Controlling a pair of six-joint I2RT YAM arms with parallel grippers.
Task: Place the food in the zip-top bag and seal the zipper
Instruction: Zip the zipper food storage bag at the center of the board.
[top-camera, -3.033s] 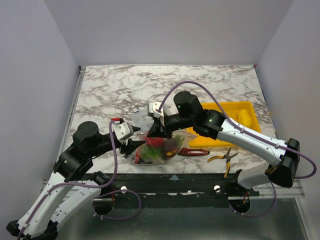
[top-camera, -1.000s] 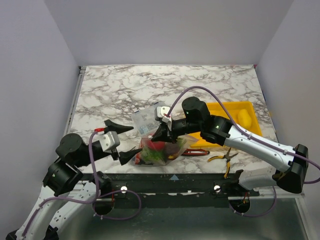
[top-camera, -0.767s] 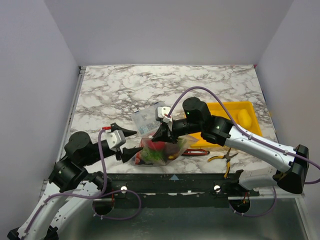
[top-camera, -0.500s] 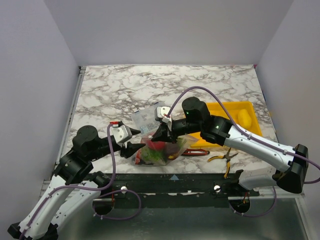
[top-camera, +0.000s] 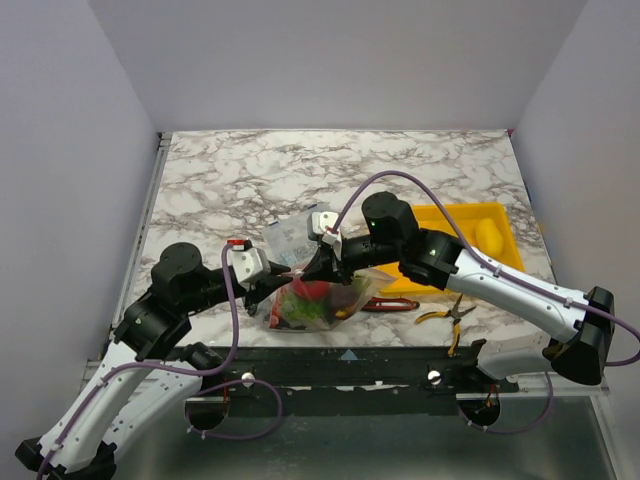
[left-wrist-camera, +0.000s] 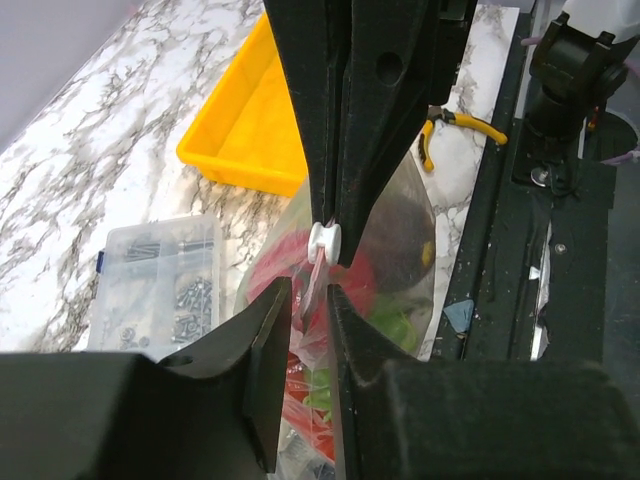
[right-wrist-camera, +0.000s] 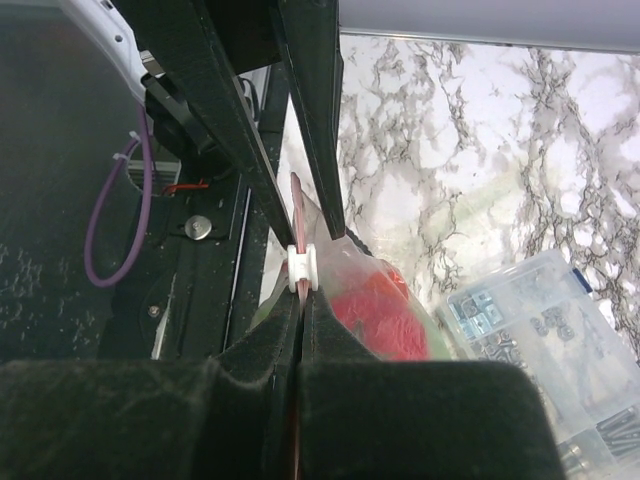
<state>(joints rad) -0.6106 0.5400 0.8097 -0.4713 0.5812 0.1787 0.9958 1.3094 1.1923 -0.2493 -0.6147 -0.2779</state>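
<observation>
The clear zip-top bag (top-camera: 318, 300) stands near the table's front edge, holding red tomato (top-camera: 313, 290) and green pieces (left-wrist-camera: 400, 325). My right gripper (top-camera: 313, 270) is shut on the pinkish-red zipper strip (right-wrist-camera: 296, 200), just behind its white slider (right-wrist-camera: 300, 270). In the left wrist view the slider (left-wrist-camera: 325, 240) sits at the right gripper's fingertips. My left gripper (left-wrist-camera: 310, 300) is narrowly open, its jaws on either side of the strip (left-wrist-camera: 312, 285) with a small gap. It shows at the bag's left in the top view (top-camera: 278, 280). A yellow fruit (top-camera: 487, 235) lies in the tray.
A yellow tray (top-camera: 500, 215) stands to the right. A rigid clear compartment box (top-camera: 285, 240) of small parts lies just behind the bag. A red-handled knife (top-camera: 385, 303) and yellow-handled pliers (top-camera: 445, 315) lie right of the bag, near the front edge.
My left gripper, wide open and left of the bag a second ago, has moved right to the bag's mouth and narrowed round the strip. My right gripper has kept hold of the strip.
</observation>
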